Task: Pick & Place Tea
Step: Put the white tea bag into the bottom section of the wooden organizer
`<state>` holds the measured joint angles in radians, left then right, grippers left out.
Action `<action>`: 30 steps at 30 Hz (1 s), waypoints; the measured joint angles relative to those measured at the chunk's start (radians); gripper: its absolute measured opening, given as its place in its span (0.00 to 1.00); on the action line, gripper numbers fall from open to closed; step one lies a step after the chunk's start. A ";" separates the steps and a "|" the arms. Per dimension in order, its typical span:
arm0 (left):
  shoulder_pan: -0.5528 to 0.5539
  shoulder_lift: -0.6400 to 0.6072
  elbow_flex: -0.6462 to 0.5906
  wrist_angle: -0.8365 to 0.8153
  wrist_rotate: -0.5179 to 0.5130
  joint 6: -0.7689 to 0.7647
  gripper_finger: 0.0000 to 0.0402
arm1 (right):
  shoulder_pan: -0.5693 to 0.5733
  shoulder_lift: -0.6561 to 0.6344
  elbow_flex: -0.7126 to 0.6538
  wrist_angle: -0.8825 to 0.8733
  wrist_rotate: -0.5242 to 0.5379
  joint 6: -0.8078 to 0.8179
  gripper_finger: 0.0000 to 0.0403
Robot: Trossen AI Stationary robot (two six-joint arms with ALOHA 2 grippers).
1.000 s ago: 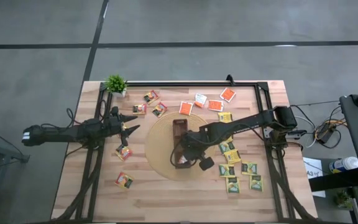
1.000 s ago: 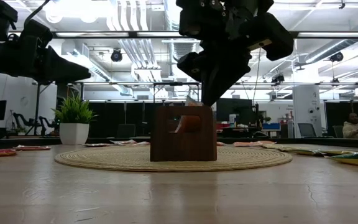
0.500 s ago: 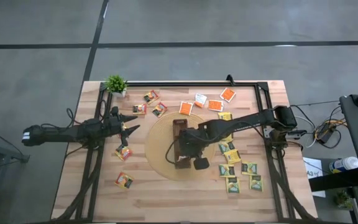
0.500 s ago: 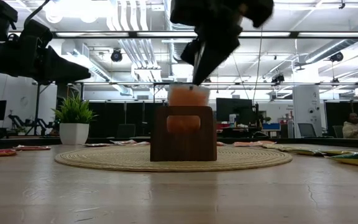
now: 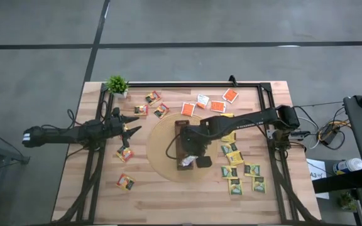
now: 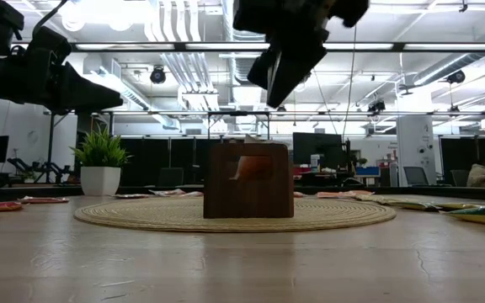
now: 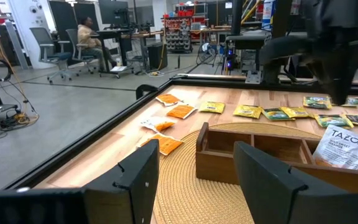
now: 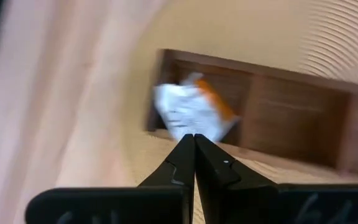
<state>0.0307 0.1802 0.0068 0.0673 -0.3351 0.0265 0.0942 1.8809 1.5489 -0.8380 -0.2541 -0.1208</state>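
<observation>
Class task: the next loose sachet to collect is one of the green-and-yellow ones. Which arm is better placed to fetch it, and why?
The right. Its gripper hangs over the wooden box, beside the green-and-yellow sachets. The left gripper waits across the round mat, farther off.

Above the box: the right gripper (image 5: 191, 152) hangs over the wooden box (image 5: 183, 144), blocking it from above.
Box's end slot: filled by a white sachet (image 7: 344, 147).
Left side: left gripper (image 5: 132, 130), well apart from the round mat (image 5: 159, 150).
Front edge of table (image 5: 168, 201): bare wood, open passage.
</observation>
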 joint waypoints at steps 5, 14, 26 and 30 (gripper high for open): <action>0.000 0.000 0.000 0.000 0.000 0.000 0.50 | 0.030 0.000 -0.019 -0.001 -0.060 -0.098 0.03; 0.000 0.000 0.000 0.000 0.000 0.000 0.50 | 0.058 0.004 -0.029 0.003 0.128 -0.149 0.26; -0.001 0.000 0.000 0.000 0.000 0.000 0.50 | 0.070 0.005 -0.130 0.113 0.149 -0.284 0.39; -0.001 0.000 0.000 0.000 0.000 0.000 0.50 | 0.072 0.005 -0.153 0.165 0.149 -0.250 0.38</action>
<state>0.0296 0.1806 0.0070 0.0673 -0.3349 0.0262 0.1662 1.8862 1.3955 -0.6725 -0.1047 -0.3706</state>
